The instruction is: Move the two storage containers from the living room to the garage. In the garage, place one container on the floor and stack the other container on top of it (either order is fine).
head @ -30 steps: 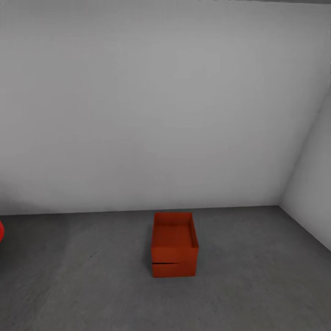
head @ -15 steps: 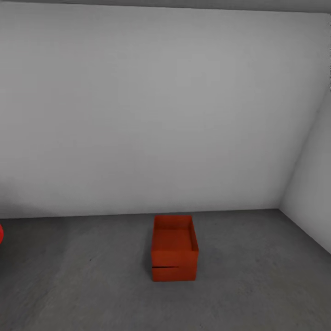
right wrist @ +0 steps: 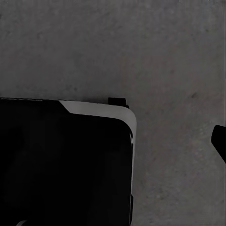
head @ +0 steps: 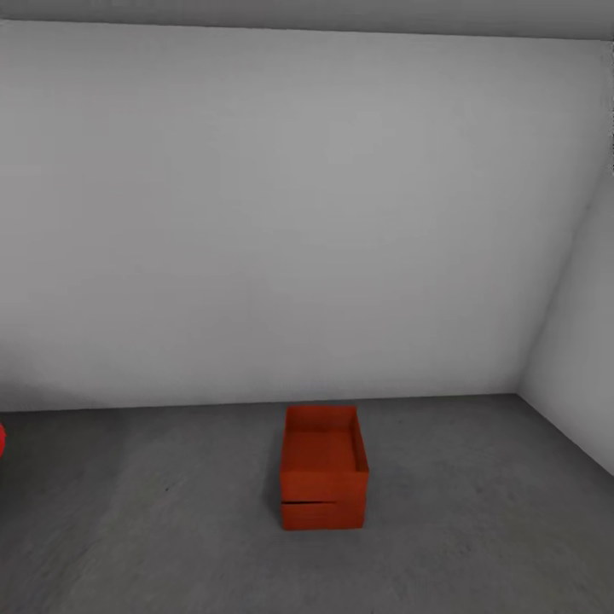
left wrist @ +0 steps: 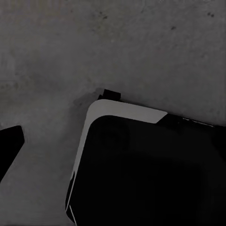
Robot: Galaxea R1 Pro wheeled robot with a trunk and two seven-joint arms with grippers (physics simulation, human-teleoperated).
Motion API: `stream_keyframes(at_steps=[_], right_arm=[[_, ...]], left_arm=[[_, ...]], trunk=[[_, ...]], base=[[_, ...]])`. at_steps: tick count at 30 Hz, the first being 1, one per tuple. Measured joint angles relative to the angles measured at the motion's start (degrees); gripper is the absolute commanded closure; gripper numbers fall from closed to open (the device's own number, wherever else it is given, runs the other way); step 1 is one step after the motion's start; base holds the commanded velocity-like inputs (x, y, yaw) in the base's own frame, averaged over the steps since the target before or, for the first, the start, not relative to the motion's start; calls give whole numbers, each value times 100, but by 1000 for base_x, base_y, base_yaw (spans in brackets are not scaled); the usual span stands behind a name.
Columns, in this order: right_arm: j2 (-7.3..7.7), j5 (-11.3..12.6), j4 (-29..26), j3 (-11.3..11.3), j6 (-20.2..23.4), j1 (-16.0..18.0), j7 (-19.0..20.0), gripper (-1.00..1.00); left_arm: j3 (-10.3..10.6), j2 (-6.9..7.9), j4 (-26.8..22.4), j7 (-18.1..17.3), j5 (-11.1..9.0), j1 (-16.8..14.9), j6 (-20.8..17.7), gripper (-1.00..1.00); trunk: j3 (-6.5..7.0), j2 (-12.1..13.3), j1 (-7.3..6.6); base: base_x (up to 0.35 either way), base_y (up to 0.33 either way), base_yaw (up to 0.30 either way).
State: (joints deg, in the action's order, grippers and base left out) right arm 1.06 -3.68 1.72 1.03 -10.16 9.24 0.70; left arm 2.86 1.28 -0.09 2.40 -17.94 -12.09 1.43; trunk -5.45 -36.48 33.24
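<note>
Containers [head: 323, 477] stacked, lengthwise toward wall [head: 281, 222]

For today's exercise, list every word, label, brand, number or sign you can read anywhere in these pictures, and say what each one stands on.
There are none: no readable text shows in any view.
Stacked storage containers: plain orange-red walls, with a dark slit on the front but no label.
Garage walls and floor: bare, unmarked.
Wrist views: a black, white-edged robot part over mottled concrete, without lettering.
</note>
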Motion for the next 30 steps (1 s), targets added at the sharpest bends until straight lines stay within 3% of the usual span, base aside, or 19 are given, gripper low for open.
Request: stream_keyframes(at_steps=[30], right_arm=[[33,-7,-1,-3,-14,-115,2,-100]], left_arm=[[0,45,-2,103,0,0,0,-100]], trunk=[[280,1,0]], base=[[0,0,0]])
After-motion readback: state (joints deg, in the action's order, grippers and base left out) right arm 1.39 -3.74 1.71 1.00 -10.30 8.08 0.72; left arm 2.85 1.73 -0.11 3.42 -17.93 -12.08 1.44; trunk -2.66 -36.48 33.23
